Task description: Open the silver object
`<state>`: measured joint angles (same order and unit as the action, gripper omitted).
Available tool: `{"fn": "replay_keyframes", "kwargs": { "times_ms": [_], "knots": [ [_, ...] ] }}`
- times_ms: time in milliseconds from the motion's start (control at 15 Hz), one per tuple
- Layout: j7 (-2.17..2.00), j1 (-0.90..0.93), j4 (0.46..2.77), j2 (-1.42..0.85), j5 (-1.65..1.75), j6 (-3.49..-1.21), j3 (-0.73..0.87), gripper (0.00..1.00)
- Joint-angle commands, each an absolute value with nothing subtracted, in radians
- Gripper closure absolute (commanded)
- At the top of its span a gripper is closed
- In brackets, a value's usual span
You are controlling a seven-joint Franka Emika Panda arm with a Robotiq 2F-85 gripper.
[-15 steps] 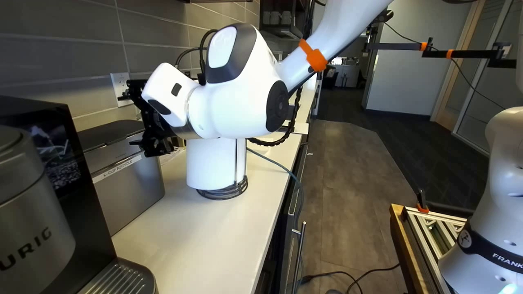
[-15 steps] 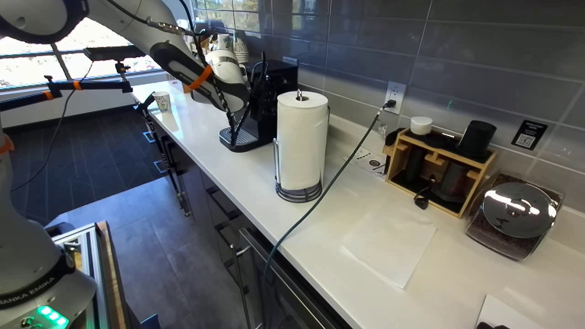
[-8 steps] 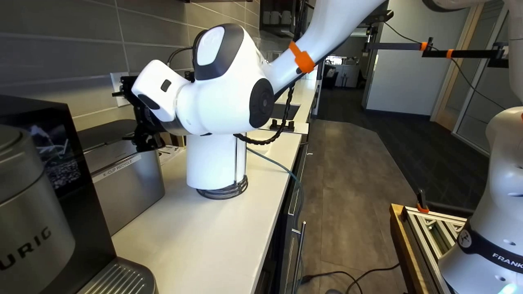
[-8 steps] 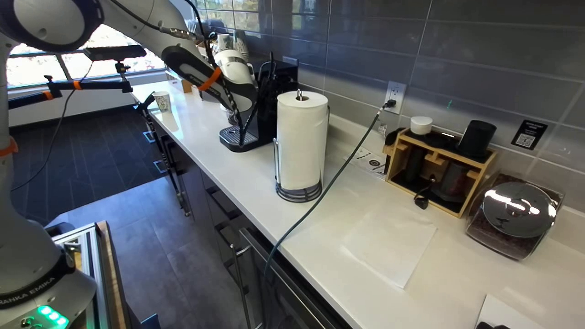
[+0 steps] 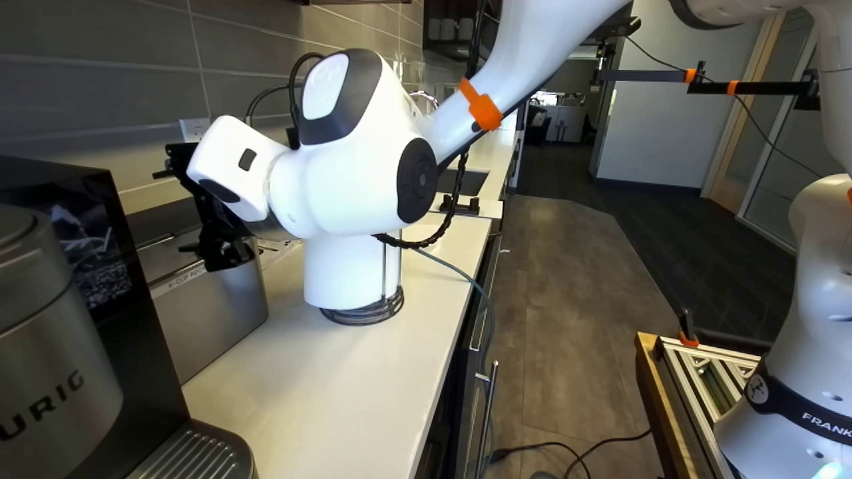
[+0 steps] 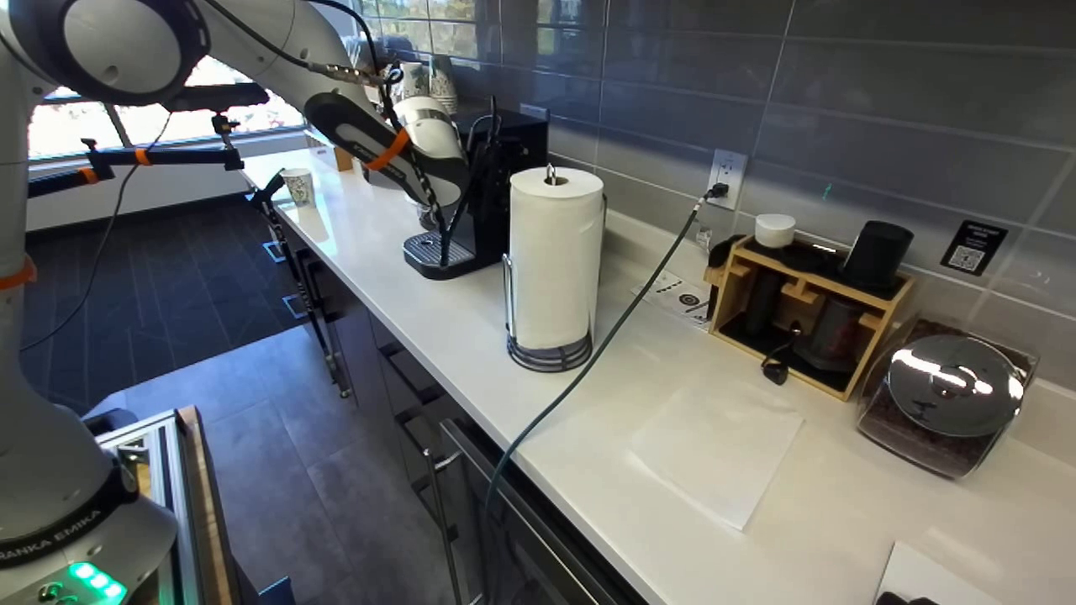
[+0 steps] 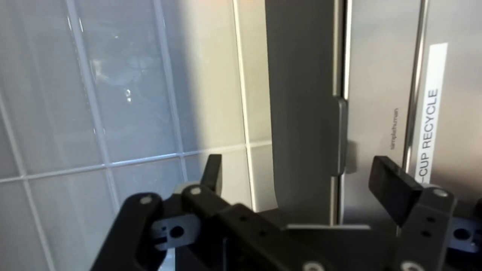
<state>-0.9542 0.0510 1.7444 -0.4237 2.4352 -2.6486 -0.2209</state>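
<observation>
Gripper [image 7: 295,171] is spread wide, holds nothing; silver bin [image 7: 380,67] sits at 3 o'clock in wrist view, dark lid [image 7: 301,94] down; tiled wall [image 7: 130,124] at 9 o'clock.

So on my white counter [image 6: 841,504], going off the towel stand [image 6: 551,357] in an exterior view, I've got the coffee maker [image 6: 525,139] at 11, wooden rack [image 6: 799,292] then jar [image 6: 958,386] at 3, white sheet [image 6: 719,454] at 4. In an exterior view, steel bin [image 5: 216,303] at 9 o'clock.

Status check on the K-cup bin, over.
Gripper open at the bin, contact unclear. Lid shut. Towel roll, coffee maker nearby; neither seems to block it.
</observation>
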Motion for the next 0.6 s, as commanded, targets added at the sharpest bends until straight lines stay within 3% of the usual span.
{"fn": "replay_keyframes", "kwargs": {
  "times_ms": [0, 533],
  "knots": [
    [-0.819, 0.07, 1.702, -0.448, 2.374, -2.631, -0.215, 0.0],
    [-0.651, 0.071, 1.703, -0.436, 2.276, -2.616, -0.198, 0.0]
  ]
}}
